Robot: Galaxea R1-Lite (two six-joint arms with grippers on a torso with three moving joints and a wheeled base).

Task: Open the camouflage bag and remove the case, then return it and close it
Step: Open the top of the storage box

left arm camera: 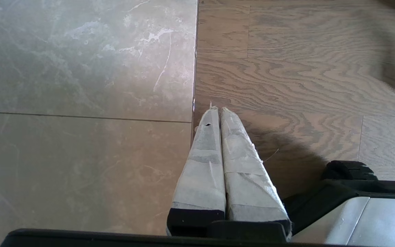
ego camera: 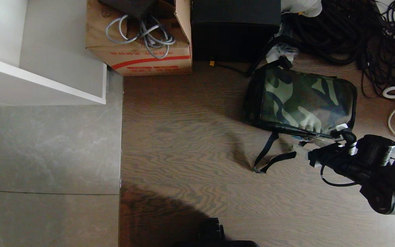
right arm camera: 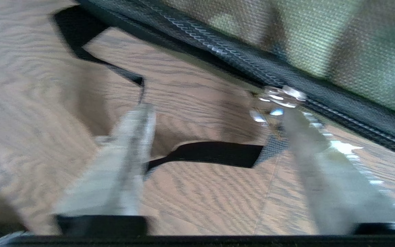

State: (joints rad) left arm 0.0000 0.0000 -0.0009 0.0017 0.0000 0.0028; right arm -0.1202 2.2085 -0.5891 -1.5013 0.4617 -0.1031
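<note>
right gripper blurred beside camouflage bag.

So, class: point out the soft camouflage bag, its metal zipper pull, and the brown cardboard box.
Soft camouflage bag (ego camera: 303, 103), head view, top panel.
Metal zipper pull (right arm camera: 279, 97), right wrist view, shiny tab.
Brown cardboard box (ego camera: 149, 61), head view, front face.

Head camera: looking steeply down from above onto the floor.
Right wrist camera: hovering close, facing the camouflage bag zipper edge; head view is sharing this bag.
Left wrist camera: facing floor seam.
</note>
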